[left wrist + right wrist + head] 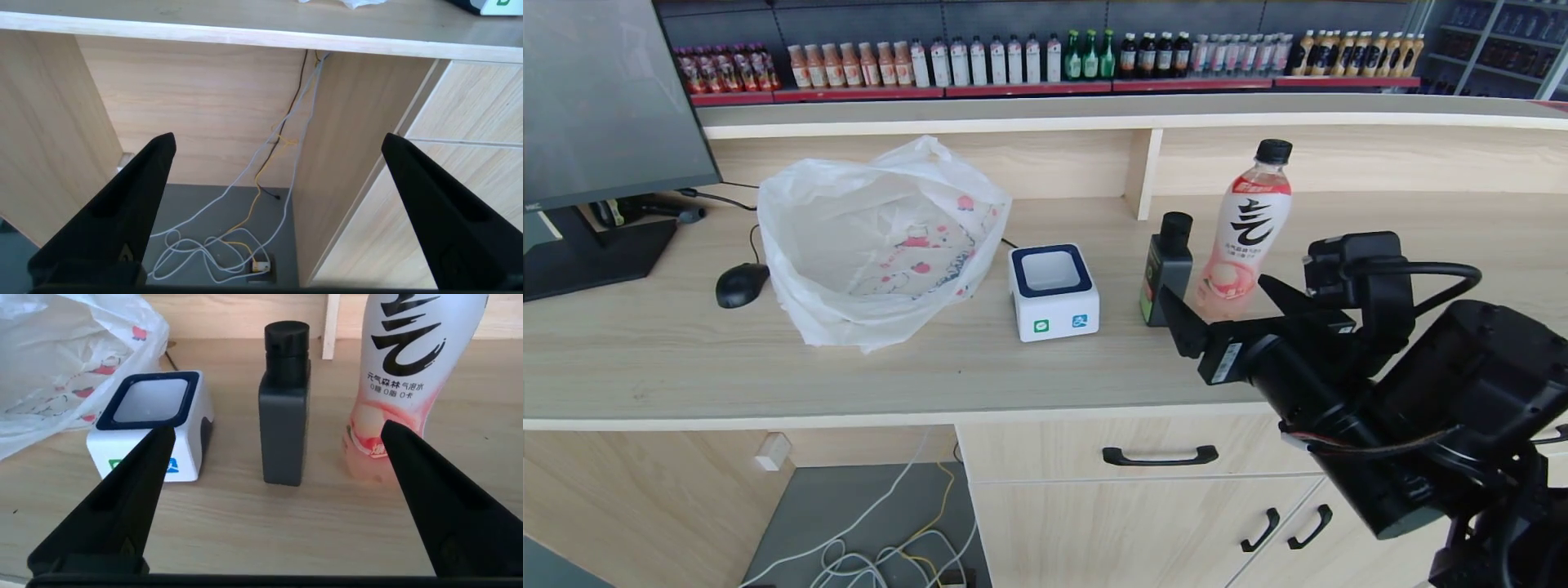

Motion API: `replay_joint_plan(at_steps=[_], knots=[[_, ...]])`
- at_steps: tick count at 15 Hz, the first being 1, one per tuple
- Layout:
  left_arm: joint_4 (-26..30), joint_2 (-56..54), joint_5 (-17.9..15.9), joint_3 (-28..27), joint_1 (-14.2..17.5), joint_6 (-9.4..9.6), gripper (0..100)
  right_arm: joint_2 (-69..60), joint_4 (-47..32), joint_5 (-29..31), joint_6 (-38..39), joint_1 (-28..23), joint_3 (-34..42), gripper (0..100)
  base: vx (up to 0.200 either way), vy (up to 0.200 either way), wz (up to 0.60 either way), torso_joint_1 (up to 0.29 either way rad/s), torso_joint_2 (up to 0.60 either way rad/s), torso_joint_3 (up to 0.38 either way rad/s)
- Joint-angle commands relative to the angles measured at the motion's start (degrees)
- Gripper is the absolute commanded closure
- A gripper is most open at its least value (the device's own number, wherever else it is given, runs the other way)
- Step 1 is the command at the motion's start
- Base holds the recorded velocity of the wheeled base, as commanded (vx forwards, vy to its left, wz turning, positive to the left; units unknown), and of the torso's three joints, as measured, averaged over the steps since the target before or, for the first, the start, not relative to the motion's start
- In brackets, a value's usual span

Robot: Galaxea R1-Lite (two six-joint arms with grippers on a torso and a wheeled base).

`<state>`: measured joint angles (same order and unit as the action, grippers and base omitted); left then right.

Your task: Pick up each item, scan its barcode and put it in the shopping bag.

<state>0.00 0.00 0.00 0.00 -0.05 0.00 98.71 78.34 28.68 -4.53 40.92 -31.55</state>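
Observation:
A white plastic shopping bag (882,237) stands open on the wooden counter (686,359), left of the white scanner box (1054,292) with its dark-rimmed window facing up. Right of the scanner stand a small dark flask-shaped bottle (1167,267) and a taller pink drink bottle (1250,237) with a black cap. My right gripper (1230,309) is open just in front of both bottles, near the counter's front edge. From the right wrist, the gripper (276,429) faces the dark bottle (284,416), with the scanner (155,425) and pink bottle (413,384) to either side. My left gripper (278,139) is open just off the counter's front edge.
A monitor (605,98) on a black stand and a black mouse (741,284) occupy the counter's left end. A raised back ledge with an upright divider (1143,171) runs behind the items. Drawers with black handles (1160,456) sit under the counter; loose cables (237,245) lie in the open bay.

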Motion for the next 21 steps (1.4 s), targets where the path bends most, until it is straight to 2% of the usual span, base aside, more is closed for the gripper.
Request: replay_joint_plan(at_steps=[1,10,21], knots=[[0.0,0.0,0.0,0.0,0.0,0.00,0,1.8,0.0,-0.1,0.1,-0.8,-1.5,0,0.000,0.000,0.00,0.000,0.00,0.000],[0.0,0.0,0.0,0.0,0.0,0.00,0,6.8,-0.3,-0.9,0.8,-4.3,-7.8,0,0.000,0.000,0.00,0.000,0.00,0.000],[0.0,0.0,0.0,0.0,0.0,0.00,0,11.2,-0.5,-2.3,0.8,-4.9,-12.7,0,0.000,0.000,0.00,0.000,0.00,0.000]])
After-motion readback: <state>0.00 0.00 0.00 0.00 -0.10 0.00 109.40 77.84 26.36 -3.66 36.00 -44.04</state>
